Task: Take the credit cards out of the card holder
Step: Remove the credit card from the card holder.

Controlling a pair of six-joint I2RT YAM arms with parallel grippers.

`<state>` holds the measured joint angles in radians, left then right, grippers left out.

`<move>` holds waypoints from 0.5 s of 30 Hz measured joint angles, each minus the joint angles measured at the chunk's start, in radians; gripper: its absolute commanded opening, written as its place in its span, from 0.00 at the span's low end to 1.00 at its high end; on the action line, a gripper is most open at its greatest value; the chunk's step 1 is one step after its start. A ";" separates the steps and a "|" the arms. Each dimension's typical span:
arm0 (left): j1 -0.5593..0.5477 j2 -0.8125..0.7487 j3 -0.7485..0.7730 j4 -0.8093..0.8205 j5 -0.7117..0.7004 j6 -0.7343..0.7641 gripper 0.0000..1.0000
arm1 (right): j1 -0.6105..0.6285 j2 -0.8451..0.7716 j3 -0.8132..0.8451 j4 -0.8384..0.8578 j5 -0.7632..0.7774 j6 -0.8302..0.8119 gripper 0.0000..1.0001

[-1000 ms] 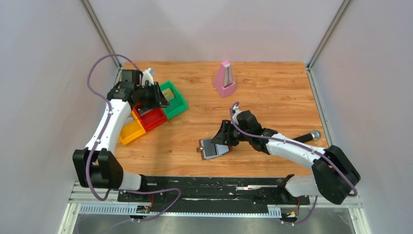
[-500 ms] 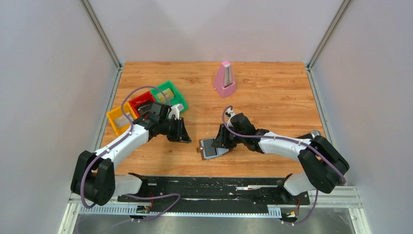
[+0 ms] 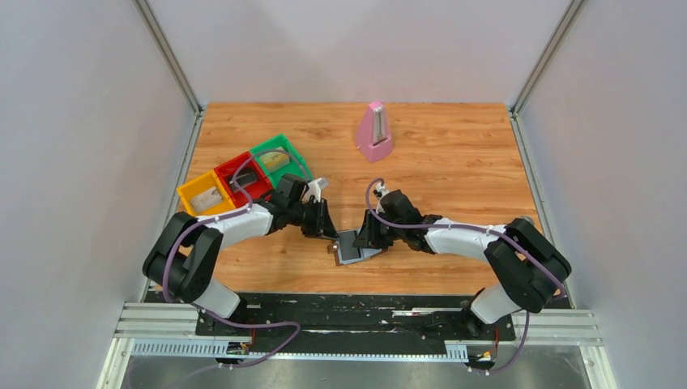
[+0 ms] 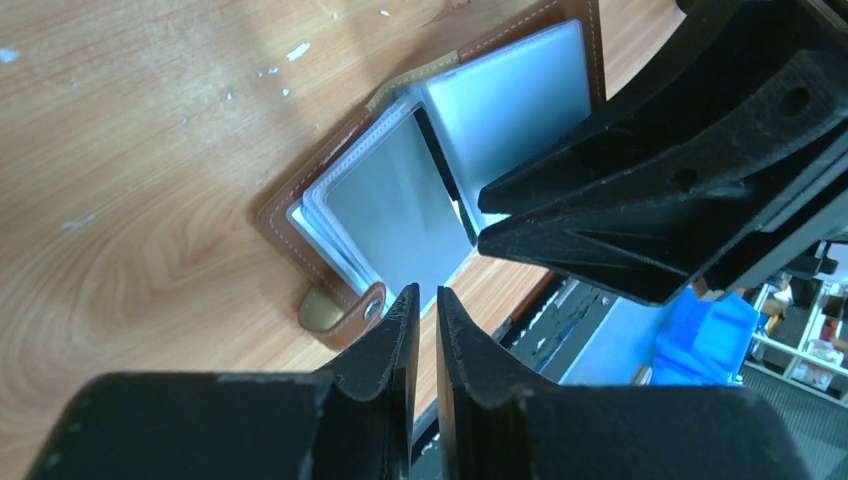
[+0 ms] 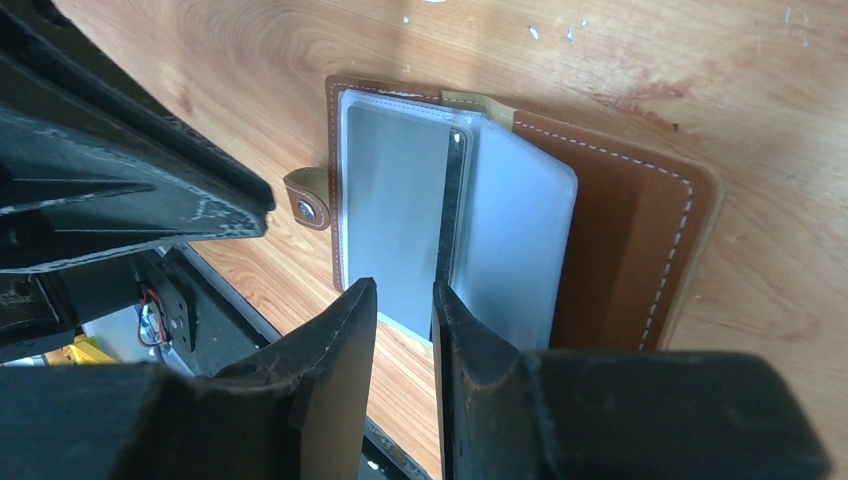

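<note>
Lying open and flat on the bench, the card holder sits close to the near edge, between my two arms. Its long axis, taken across both halves, runs roughly left to right, a little skewed to the bench edge. Its brown clasp tab sticks out of the end that faces my left arm. The clear sleeves are folded over onto that tab half, so the brown lining of the other half lies bare. A grey card shows through the top sleeve, its long side crosswise to the holder's long axis, with a dark strip along the edge nearest the spine.

My left hand reaches in from the tab end, tips just at the sleeve's edge. Its fingers are narrow, only a thin slit between them, and I cannot tell whether they nip anything. My right hand comes from the opposite side over the bare half. It is narrow too, with the sleeve's edge showing in the gap, and I cannot tell whether it grips. The two hands nearly meet above the holder.

Behind my left arm stand the yellow tray, red tray and green tray in a slanted row. A pink metronome stands upright toward the far side.
</note>
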<state>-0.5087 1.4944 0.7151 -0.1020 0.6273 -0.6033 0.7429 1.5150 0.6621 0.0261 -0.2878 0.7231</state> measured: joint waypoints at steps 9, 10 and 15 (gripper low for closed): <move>-0.034 0.094 -0.001 0.092 0.000 -0.019 0.18 | -0.004 0.010 0.000 0.009 0.009 -0.011 0.25; -0.035 0.095 -0.001 0.094 -0.002 -0.019 0.17 | -0.005 0.011 0.000 0.013 0.009 -0.011 0.25; -0.040 0.102 -0.001 0.097 -0.016 -0.019 0.17 | -0.006 0.013 0.000 0.028 0.009 -0.011 0.24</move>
<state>-0.5484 1.5967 0.7143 -0.0055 0.6117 -0.6224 0.7364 1.5276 0.6621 0.0540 -0.2787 0.7116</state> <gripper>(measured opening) 0.176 0.247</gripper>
